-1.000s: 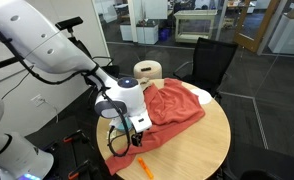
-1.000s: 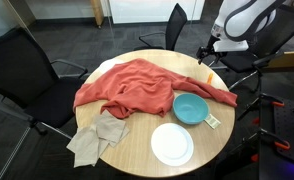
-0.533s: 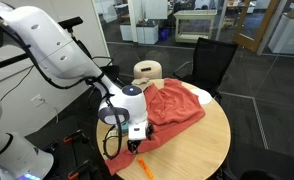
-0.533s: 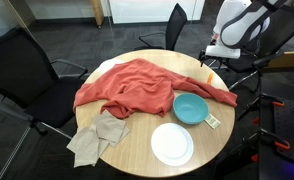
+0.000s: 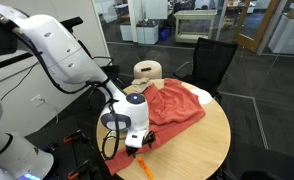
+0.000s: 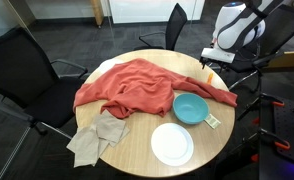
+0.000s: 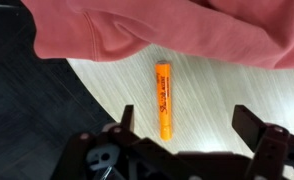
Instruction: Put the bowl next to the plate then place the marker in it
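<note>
The orange marker (image 7: 163,98) lies on the wooden table (image 6: 137,155) just off the hem of the red-orange cloth; it also shows near the table edge in an exterior view (image 5: 145,168). My gripper (image 7: 190,125) is open and empty, hovering over the marker, which sits between the fingers, closer to one of them. In an exterior view the gripper (image 5: 137,147) hangs low over the table edge. The light blue bowl (image 6: 190,107) stands beside the cloth, with the white plate (image 6: 172,144) right next to it.
A large red-orange cloth (image 6: 137,85) covers the middle of the table. A beige cloth (image 6: 95,137) hangs at one edge. Black office chairs (image 6: 27,70) surround the table. A small card (image 6: 213,121) lies by the bowl.
The arm has lowered and shifted the gripper towards the marker at the table edge. The bowl, plate and cloths have not moved.
</note>
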{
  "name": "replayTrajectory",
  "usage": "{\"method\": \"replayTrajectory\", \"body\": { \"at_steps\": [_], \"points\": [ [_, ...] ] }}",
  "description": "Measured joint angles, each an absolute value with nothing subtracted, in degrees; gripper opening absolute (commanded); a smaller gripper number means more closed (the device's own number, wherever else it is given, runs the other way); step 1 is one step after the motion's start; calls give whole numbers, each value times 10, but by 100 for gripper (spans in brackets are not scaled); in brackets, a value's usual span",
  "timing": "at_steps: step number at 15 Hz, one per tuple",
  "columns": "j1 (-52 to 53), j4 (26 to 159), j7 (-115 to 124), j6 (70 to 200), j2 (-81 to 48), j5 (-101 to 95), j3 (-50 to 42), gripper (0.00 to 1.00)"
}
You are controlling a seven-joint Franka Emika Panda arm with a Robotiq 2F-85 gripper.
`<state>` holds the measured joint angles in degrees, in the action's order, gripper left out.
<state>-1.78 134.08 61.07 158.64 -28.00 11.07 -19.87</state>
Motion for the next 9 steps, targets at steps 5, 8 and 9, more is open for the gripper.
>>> {"method": "replayTrajectory", "body": {
  "at_steps": [5, 8, 9],
  "points": [
    [-44, 1321, 611, 1587, -308, 129, -185, 100],
    [-52, 1310, 611, 1596, -328, 129, -183, 100],
    [-53, 1309, 611, 1603, -335, 129, -183, 100]
  ]
}}
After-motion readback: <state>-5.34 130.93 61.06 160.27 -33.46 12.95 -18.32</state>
